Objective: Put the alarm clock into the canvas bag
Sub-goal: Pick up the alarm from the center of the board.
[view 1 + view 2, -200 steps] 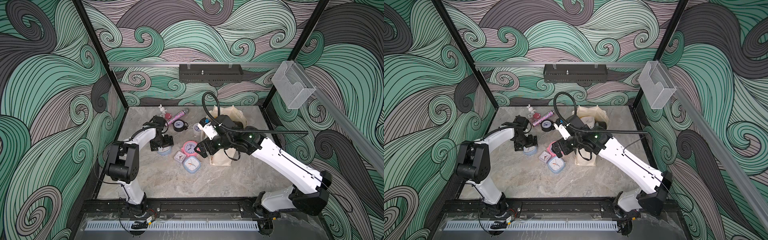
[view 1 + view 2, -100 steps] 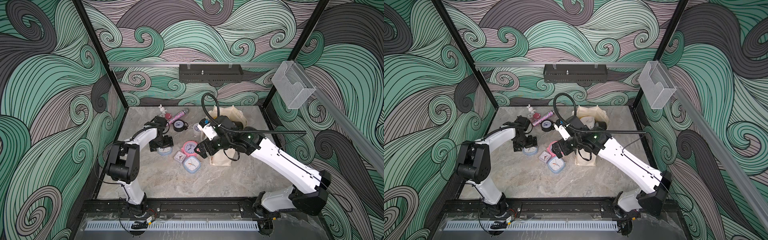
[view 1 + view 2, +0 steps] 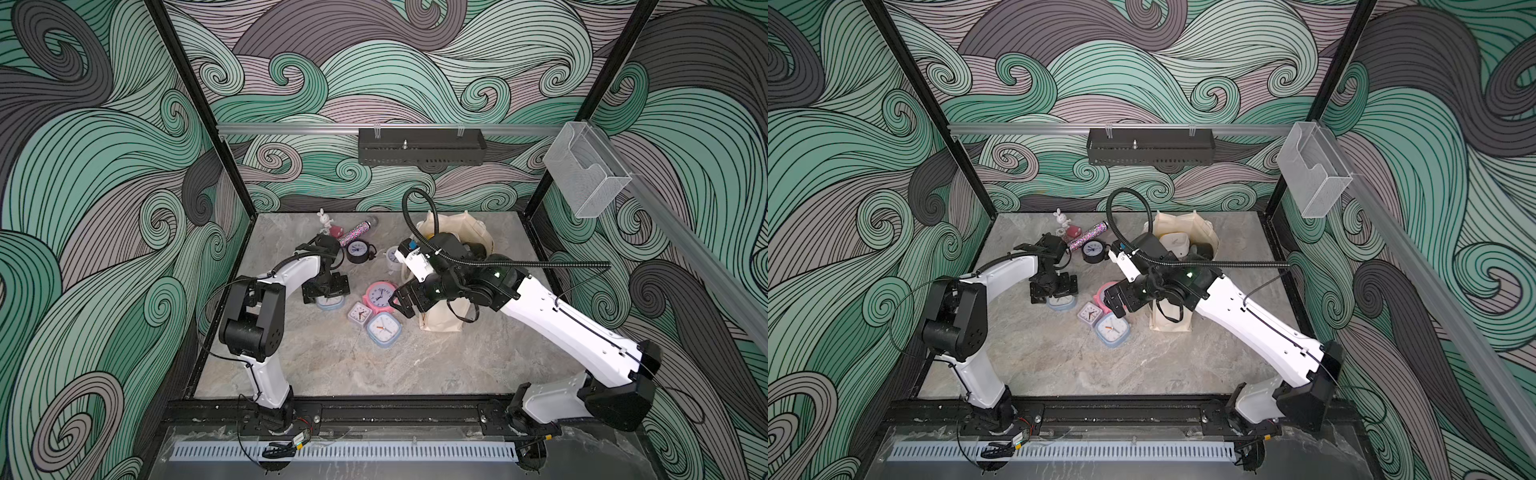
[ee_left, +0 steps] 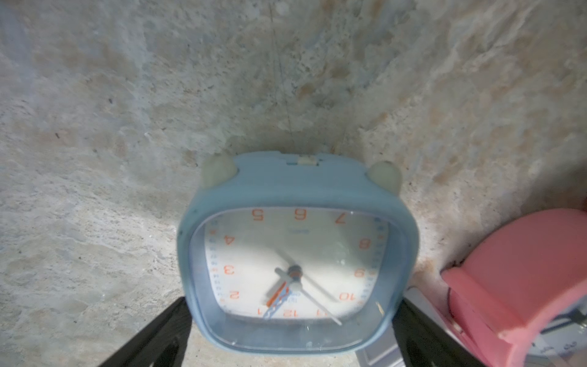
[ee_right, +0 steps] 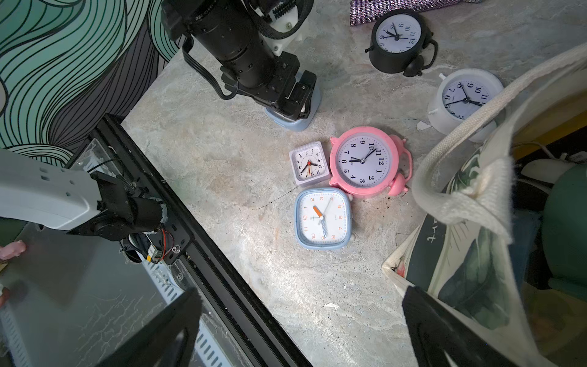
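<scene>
The light-blue square plastic alarm clock lies face up on the grey marbled tabletop, left of centre in both top views. It sits between the black fingers of the left gripper. The jaws stand spread wide on either side of it, and whether they touch its case cannot be told.

The cream canvas bag with the dark green floral panel stands open just right of centre. The right gripper hangs at the bag's left edge, jaws spread and empty.

Between the two grippers, clustered close together, lie three clocks:
- a pink round twin-bell clock
- a small pale square clock
- a second light-blue square clock

Higher in the frame sit a black round clock and a white round clock.
</scene>
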You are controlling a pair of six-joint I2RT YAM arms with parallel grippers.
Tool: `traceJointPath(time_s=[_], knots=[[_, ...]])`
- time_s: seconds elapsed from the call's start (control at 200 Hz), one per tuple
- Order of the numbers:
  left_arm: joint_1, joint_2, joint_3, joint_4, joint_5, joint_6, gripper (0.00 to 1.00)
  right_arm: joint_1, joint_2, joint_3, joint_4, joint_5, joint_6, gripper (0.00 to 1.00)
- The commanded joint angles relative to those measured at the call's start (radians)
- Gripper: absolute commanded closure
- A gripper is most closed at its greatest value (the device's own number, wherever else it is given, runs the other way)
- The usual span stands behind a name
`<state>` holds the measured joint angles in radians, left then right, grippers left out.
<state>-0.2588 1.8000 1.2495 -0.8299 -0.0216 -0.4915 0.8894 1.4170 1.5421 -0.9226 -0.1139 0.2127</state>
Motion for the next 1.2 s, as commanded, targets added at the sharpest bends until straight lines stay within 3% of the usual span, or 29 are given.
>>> traceJointPath(time_s=[0.0, 0.47, 0.866, 1.056, 1.196], knots=[[-0.005, 0.022, 0.039, -0.013, -0.026, -0.015, 0.01, 0.004, -0.018, -0.01, 0.008, -0.004, -0.015, 0.0], [-0.008, 0.091, 0.033, 0.022, -0.052, -0.048, 0.02, 0.005, 0.004, -0.004, 0.013, -0.012, -0.017, 0.0], [-0.008, 0.043, 0.012, 0.038, -0.082, -0.074, 0.23, 0.002, 0.006, 0.005, 0.015, -0.005, -0.015, 0.0], [-0.019, -0.124, -0.013, 0.046, -0.044, -0.062, 0.3, -0.024, -0.022, 0.02, 0.014, 0.011, -0.003, 0.0], [-0.033, -0.307, 0.002, 0.076, 0.052, 0.034, 0.31, -0.089, -0.046, 0.031, 0.013, -0.02, 0.029, 0.0]])
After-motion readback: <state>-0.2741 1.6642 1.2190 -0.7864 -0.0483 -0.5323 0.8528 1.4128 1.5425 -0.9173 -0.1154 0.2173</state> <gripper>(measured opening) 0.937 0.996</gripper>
